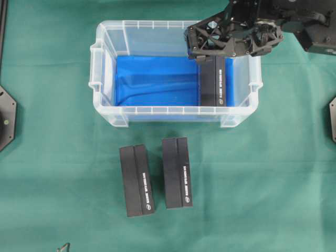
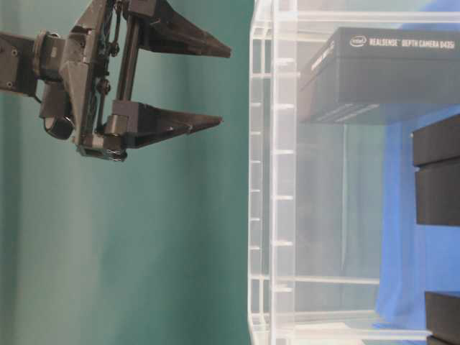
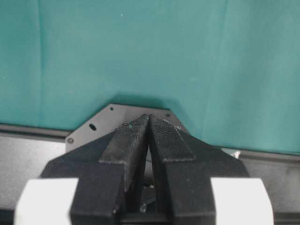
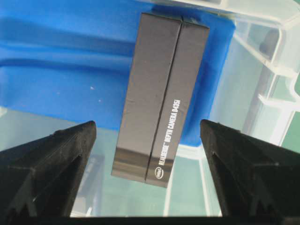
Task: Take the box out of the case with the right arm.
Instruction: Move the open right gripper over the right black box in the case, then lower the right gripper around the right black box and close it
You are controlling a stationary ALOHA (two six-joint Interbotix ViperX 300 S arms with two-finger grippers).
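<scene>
The clear case [image 1: 157,111] with a blue cloth on its bottom stands on the green table. One black box [image 1: 216,81] with white lettering lies inside it along the right wall. My right gripper [image 1: 195,44] hovers over the case's far right rim, above the box's far end. It is open with nothing between its fingers. The right wrist view looks down on the box [image 4: 161,93], with the right gripper [image 4: 147,125] spread wider than the box. From table level the right gripper [image 2: 223,85] sits apart from the case wall [image 2: 262,180]. My left gripper [image 3: 149,118] is shut and empty.
Two more black boxes [image 1: 136,180] [image 1: 177,172] lie side by side on the green cloth in front of the case. Black base plates sit at the left edge [image 1: 6,118] and the right edge [image 1: 333,119] of the table.
</scene>
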